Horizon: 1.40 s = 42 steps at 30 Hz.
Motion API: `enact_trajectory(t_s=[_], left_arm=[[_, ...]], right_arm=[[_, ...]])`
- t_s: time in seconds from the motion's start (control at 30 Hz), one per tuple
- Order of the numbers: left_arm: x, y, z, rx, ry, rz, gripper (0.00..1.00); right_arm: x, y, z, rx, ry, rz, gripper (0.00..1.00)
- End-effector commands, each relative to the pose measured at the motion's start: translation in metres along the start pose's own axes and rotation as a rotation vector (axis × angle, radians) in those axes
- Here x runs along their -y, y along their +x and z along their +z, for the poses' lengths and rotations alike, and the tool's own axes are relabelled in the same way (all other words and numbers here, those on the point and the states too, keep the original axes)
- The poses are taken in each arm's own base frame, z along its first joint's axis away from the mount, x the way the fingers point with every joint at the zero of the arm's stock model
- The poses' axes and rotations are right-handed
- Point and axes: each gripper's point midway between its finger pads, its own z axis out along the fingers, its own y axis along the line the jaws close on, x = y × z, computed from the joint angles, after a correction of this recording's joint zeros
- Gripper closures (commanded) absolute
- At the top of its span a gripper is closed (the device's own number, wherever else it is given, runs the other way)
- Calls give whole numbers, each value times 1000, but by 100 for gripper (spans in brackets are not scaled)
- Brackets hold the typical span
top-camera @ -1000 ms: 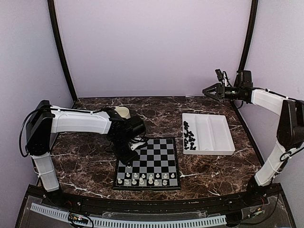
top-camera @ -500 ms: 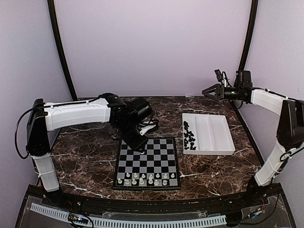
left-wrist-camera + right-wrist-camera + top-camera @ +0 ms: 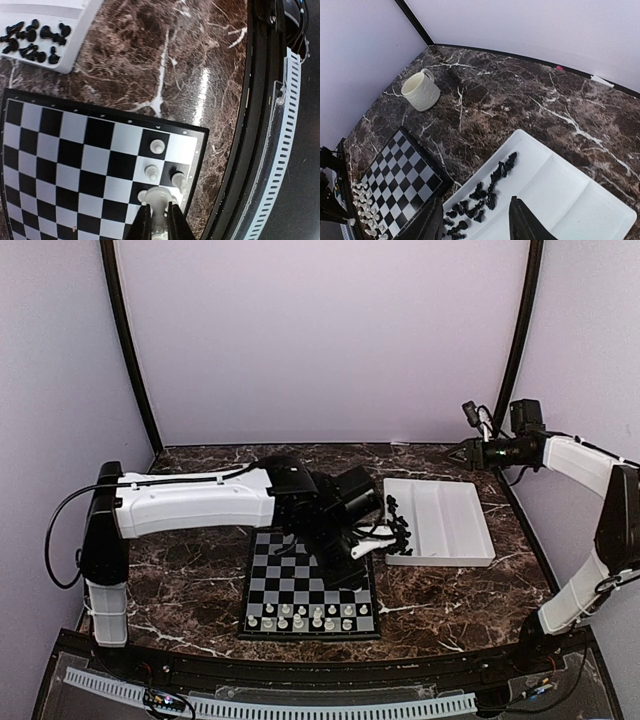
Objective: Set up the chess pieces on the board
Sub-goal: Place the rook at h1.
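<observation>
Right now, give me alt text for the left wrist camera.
The left gripper pinches a white chess piece in its jaws over a corner of the board, where other white pieces stand. A white tray of black pieces sits on the marble table beyond.

The board (image 3: 275, 585) has black and light-grey checks inside a dark rim. The white chess pieces (image 3: 158, 146) contrast with the black chess pieces (image 3: 485, 195). White tray (image 3: 570, 200), cream mug (image 3: 421, 91), white-veined brown marble counter (image 3: 180, 570).
</observation>
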Motion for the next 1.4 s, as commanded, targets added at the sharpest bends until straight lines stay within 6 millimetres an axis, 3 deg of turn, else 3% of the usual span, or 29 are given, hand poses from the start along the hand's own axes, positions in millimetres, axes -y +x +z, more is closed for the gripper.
enact_trajectory(t_s=[0.0, 0.13, 0.37, 0.97, 1.37], left_arm=[[22, 0, 21, -45, 21, 126, 92], [38, 3, 41, -74, 34, 175, 92], [39, 9, 58, -120, 13, 186, 92], [37, 24, 79, -219, 9, 172, 90], [36, 21, 84, -213, 8, 188, 88]], right_arm=[[10, 18, -15, 8, 89, -117, 53], [8, 15, -25, 27, 130, -169, 53], [2, 16, -25, 30, 98, -173, 52], [-2, 18, -24, 28, 74, -178, 52], [0, 22, -21, 13, 60, -168, 52]])
